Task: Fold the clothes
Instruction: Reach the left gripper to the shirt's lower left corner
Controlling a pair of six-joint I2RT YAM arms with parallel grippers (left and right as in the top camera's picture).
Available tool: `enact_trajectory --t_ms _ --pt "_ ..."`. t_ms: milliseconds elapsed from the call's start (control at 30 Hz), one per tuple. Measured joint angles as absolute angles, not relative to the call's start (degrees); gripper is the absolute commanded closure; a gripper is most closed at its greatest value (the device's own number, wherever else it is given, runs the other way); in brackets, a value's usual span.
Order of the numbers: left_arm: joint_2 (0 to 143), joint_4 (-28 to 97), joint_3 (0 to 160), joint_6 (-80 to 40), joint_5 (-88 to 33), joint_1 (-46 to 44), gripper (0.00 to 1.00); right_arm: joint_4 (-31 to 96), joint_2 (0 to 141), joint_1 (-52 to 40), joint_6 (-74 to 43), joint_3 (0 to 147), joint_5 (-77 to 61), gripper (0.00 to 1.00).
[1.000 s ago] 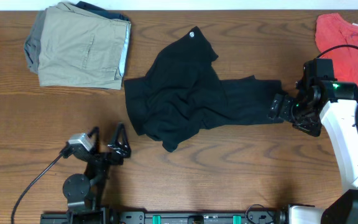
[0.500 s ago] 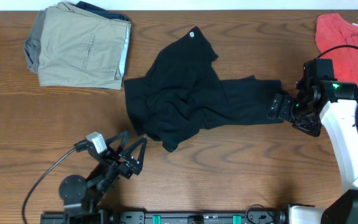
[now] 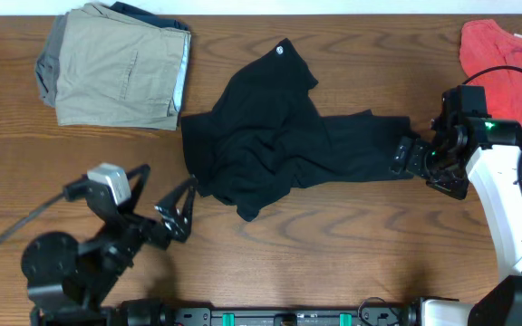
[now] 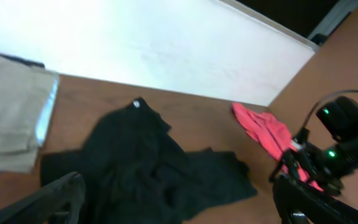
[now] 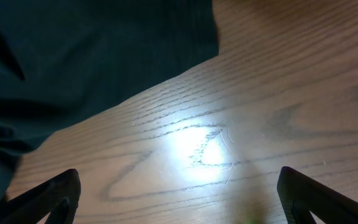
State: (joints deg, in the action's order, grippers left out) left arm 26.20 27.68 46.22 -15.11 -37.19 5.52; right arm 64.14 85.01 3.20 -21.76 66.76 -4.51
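The black garment (image 3: 279, 136) lies crumpled in the middle of the table, one leg stretched right, a small white round logo (image 3: 280, 50) at its far edge. It also shows in the left wrist view (image 4: 148, 168) and at the top left of the right wrist view (image 5: 73, 56). My left gripper (image 3: 178, 206) is open and empty, raised near the garment's front left corner. My right gripper (image 3: 404, 156) is open and empty, at the right end of the stretched leg, over bare wood (image 5: 210, 149).
A folded khaki-beige garment (image 3: 116, 68) lies at the back left. A coral-red top (image 3: 506, 54) lies at the back right, also in the left wrist view (image 4: 263, 134). A white wall runs behind the table's far edge.
My left arm has swung left and lifted, its gripper now pointing at the garment's front left corner. The right arm and the garment have not moved.
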Motion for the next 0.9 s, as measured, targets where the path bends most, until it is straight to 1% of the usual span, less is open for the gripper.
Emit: enact_trajectory --t_ms 167,433,567,733,900 --pt "28.58 29.76 46.28 -14.70 -38.44 5.52 0.02 64.14 85.01 3.20 -21.76 66.76 -4.51 0.01" --pt "30.00 50.74 46.48 -7.18 -32.45 5.52 0.02 64.14 85.01 3.20 -21.76 66.72 -4.51 0.01" --pt "31.90 57.17 46.50 -4.10 -30.63 5.52 0.02 64.12 85.01 3.20 -21.76 66.70 -4.51 0.01" --pt "34.68 58.48 46.50 -1.89 -27.46 5.52 0.02 64.12 85.01 3.20 -21.76 66.67 -4.51 0.01" --pt "38.06 58.06 48.58 -2.85 -22.26 5.52 0.02 64.12 85.01 3.20 -21.76 66.67 -4.51 0.01"
